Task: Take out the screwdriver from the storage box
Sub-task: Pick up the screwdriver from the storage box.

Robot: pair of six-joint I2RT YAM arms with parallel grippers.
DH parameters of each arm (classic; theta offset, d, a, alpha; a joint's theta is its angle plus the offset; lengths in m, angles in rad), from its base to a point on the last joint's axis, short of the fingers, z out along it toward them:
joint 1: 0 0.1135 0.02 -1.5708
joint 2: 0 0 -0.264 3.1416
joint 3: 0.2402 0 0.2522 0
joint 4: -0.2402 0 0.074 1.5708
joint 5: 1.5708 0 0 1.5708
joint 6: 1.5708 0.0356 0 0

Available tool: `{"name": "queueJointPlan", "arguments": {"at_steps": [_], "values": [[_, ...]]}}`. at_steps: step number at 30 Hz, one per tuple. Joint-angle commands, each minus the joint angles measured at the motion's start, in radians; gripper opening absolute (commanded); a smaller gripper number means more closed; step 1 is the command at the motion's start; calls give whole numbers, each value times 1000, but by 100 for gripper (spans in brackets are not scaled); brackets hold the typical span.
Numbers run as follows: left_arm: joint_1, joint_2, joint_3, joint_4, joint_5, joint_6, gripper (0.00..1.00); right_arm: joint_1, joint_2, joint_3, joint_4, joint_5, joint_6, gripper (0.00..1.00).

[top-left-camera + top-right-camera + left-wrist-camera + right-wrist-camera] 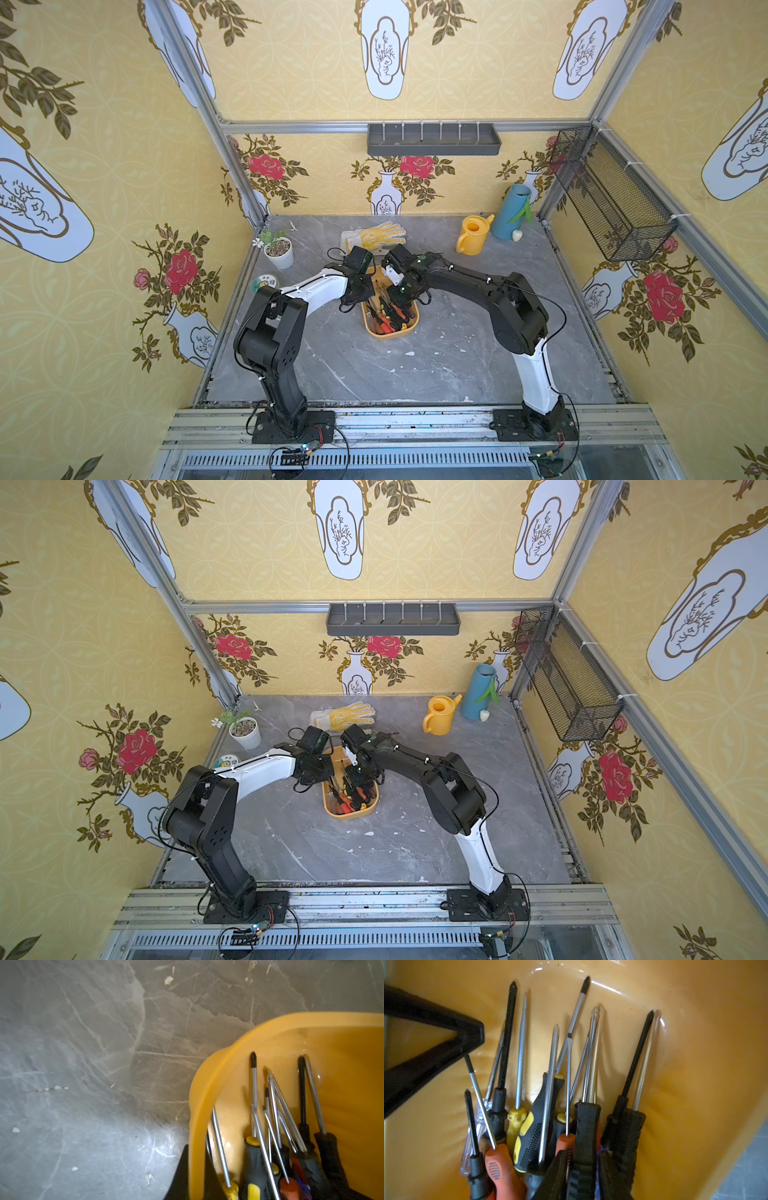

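- box (392,336) sits mid table (415,374); left gripper (195,1174) jaws together, clamped on its wall.
- screwdriver (586,1126), black handle, lies in the pile (527,1128) inside the box; right gripper (581,1167) jaws flank it; firm clamp cannot be told.
- risk: crossed shafts snag and drag neighbours out; a weak grip drops it.

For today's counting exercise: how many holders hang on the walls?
2: a dark grey tray on the back wall, a black wire-mesh basket on the right-side wall. None seems hidden.
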Motion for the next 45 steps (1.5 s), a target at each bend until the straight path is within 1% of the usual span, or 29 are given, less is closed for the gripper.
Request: {"name": "queueJointPlan", "arguments": {"at_steps": [1,6,10,15,20,28,36,40,45], "values": [[0,3,2,32,4,3,0,2,-14,-4,-13,-2,-2,27],[0,-3,-4,31,-5,4,0,2,-28,-12,4,-2,1,20],[0,8,1,27,-2,4,0,3,-35,-18,13,-2,4,17],[0,15,9,26,-3,6,0,2,-46,-24,27,0,7,10],[0,18,17,25,1,6,0,3,-59,-29,48,-6,9,0],[1,34,29,19,-4,0,0,-2,-103,-52,76,-1,6,0],[1,48,65,-13,-3,-1,0,-18,-161,-117,135,25,4,0],[1,57,77,-33,-21,5,0,-26,-201,-146,158,34,9,0],[0,58,83,-49,-34,12,0,-29,-266,-186,180,74,2,0]]}}
